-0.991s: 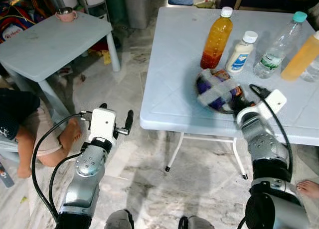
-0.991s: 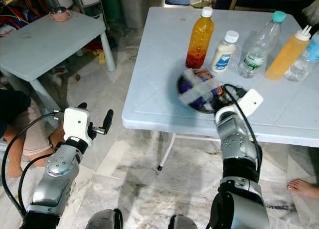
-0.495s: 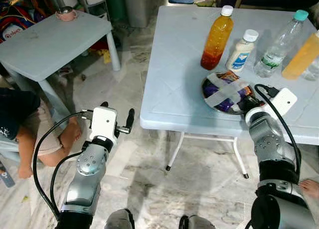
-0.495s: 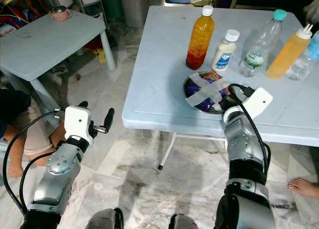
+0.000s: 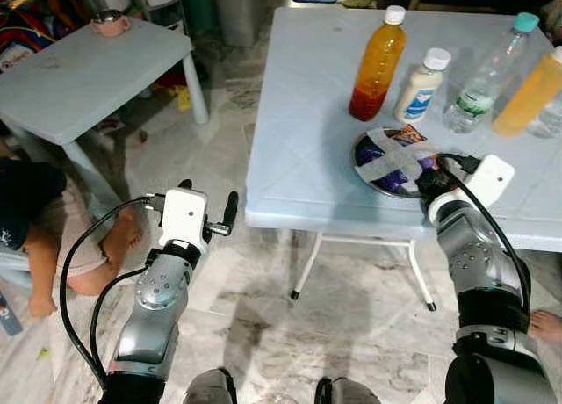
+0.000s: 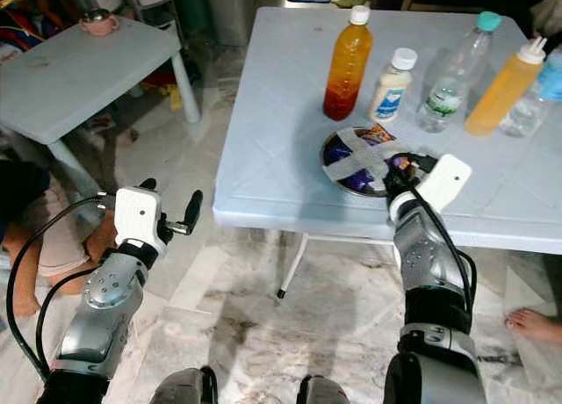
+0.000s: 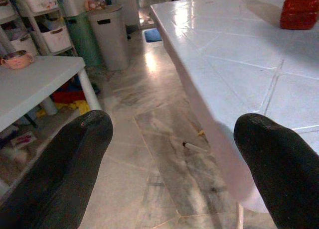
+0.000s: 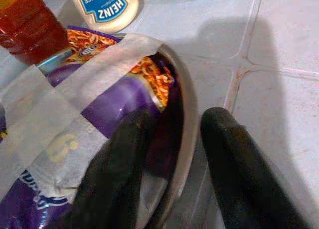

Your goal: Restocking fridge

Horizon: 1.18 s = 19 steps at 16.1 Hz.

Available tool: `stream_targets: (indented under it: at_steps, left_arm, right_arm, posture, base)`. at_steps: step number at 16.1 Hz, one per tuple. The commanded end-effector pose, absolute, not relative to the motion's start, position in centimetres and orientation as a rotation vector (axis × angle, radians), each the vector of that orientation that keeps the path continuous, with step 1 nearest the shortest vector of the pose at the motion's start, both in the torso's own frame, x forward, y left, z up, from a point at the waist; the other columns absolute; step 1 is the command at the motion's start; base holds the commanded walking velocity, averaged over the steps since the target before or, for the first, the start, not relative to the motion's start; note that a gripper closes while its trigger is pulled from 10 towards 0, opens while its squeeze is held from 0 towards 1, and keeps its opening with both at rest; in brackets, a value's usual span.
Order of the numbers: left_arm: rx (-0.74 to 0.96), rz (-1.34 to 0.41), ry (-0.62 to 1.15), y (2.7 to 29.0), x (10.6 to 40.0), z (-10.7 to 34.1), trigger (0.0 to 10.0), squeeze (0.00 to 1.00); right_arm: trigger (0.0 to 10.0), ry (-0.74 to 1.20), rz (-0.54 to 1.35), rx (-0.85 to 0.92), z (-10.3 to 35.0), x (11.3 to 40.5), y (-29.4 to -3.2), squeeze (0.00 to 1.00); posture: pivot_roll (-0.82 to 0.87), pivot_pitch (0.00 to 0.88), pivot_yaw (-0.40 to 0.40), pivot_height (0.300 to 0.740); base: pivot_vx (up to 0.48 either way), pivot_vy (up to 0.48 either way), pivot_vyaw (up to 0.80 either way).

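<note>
Right gripper [image 8: 172, 189]: its two black fingers [image 8: 119, 174] straddle the metal rim of the bowl, one finger inside against the purple packet, the other outside on the tabletop; they are open around the rim.
Bowl [image 5: 379, 177]: a shallow metal bowl near the front edge of the tabletop, toward its left half, with the right gripper open around the rim at its right side.
Noodle packet [image 8: 94, 109]: purple, with a picture of noodles at one end, lying in the bowl under two crossed strips of pale tape [image 8: 60, 104].
Left gripper [image 5: 207, 212]: held out over the floor, off the front-left corner of the tabletop; its fingers [image 7: 60, 174] are spread wide and released, with nothing between them.
Orange-red bottle [image 5: 378, 63]: upright with a white cap, just behind the bowl toward the back edge of the tabletop.
Mayonnaise bottle [image 5: 420, 87]: small, white, blue label, standing just to the right of the orange-red bottle and close behind the bowl.
Clear water bottle [image 5: 487, 74]: teal cap, upright, to the right of the mayonnaise bottle.
Orange squeeze bottle [image 6: 502, 86]: upright near the right edge of the tabletop, next to the clear water bottle.
Tabletop [image 5: 299, 132]: pale blue plastic, square panels moulded in its surface.
Second table [image 5: 79, 75]: smaller, pale, well apart to the left across the tiled floor [image 5: 263, 334], with a pink cup [image 5: 111, 22] at its far edge.
Person: a bare leg [image 5: 66, 246] by the left edge of the head views, and bare toes [image 6: 531, 325] at the right.
</note>
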<state>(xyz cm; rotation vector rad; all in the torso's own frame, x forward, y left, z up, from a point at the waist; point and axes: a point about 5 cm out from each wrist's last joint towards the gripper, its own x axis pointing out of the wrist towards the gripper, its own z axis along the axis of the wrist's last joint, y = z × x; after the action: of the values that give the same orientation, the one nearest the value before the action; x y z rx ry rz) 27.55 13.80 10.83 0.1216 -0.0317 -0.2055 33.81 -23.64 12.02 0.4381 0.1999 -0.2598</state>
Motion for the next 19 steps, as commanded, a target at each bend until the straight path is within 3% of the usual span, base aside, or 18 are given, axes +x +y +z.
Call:
stream_targets:
  at_steps: [1, 4, 5, 6, 7, 8, 9, 10, 11, 19]
  left_arm:
    - [0.129, -0.209, -0.035, 13.8, 27.6, 10.9, 10.0, 0.00]
    - [0.129, -0.209, -0.036, 13.7, 27.6, 10.9, 10.0, 0.00]
    - [0.128, -0.210, -0.036, 13.7, 27.6, 10.9, 10.0, 0.00]
    - [0.128, -0.211, -0.036, 13.6, 27.6, 10.9, 10.0, 0.00]
    - [0.128, -0.211, -0.037, 13.6, 27.6, 10.9, 10.0, 0.00]
    - [0.126, -0.211, -0.037, 13.6, 27.6, 10.9, 10.0, 0.00]
    - [0.126, -0.214, -0.036, 13.5, 27.6, 10.9, 10.0, 0.00]
    - [0.125, -0.214, -0.035, 13.5, 27.6, 10.9, 10.0, 0.00]
    - [0.126, -0.215, -0.035, 13.5, 27.6, 10.9, 10.0, 0.00]
    - [0.130, -0.225, -0.031, 13.5, 27.7, 10.6, 10.0, 0.00]
  right_arm:
    - [10.0, 0.211, -0.239, 0.439, 11.9, 33.6, -23.2, 1.00]
    - [10.0, 0.192, -0.202, 0.448, 12.3, 33.5, -22.7, 1.00]
    - [10.0, 0.188, -0.193, 0.455, 12.4, 33.4, -22.4, 0.67]
    - [10.0, 0.181, -0.181, 0.466, 12.5, 33.3, -22.1, 0.44]
    - [10.0, 0.180, -0.173, 0.470, 12.5, 33.3, -21.9, 0.34]
    - [10.0, 0.192, -0.162, 0.488, 12.3, 33.2, -21.5, 0.00]
    - [6.8, 0.223, -0.168, 0.562, 11.7, 33.0, -21.1, 0.00]
    - [2.1, 0.238, -0.170, 0.604, 11.5, 33.0, -21.1, 0.00]
    - [0.0, 0.261, -0.163, 0.667, 11.3, 33.1, -21.0, 0.00]
    - [0.2, 0.354, -0.117, 0.744, 11.0, 33.6, -21.6, 0.00]
  posture:
    - [0.06, 0.111, 0.019, 0.740]
    - [0.06, 0.112, 0.018, 0.740]
    - [0.06, 0.113, 0.016, 0.740]
    - [0.06, 0.113, 0.016, 0.740]
    - [0.06, 0.114, 0.016, 0.740]
    - [0.06, 0.114, 0.016, 0.740]
    - [0.06, 0.115, 0.017, 0.740]
    - [0.06, 0.115, 0.018, 0.740]
    - [0.06, 0.116, 0.019, 0.740]
    - [0.06, 0.118, 0.021, 0.740]
  base:
    - [0.000, 0.000, 0.00]
    - [0.000, 0.000, 0.00]
    - [0.000, 0.000, 0.00]
    - [0.000, 0.000, 0.00]
    - [0.000, 0.000, 0.00]
    - [0.000, 0.000, 0.00]
    - [0.000, 0.000, 0.00]
    - [0.000, 0.000, 0.00]
    - [0.000, 0.000, 0.00]
    - [0.000, 0.000, 0.00]
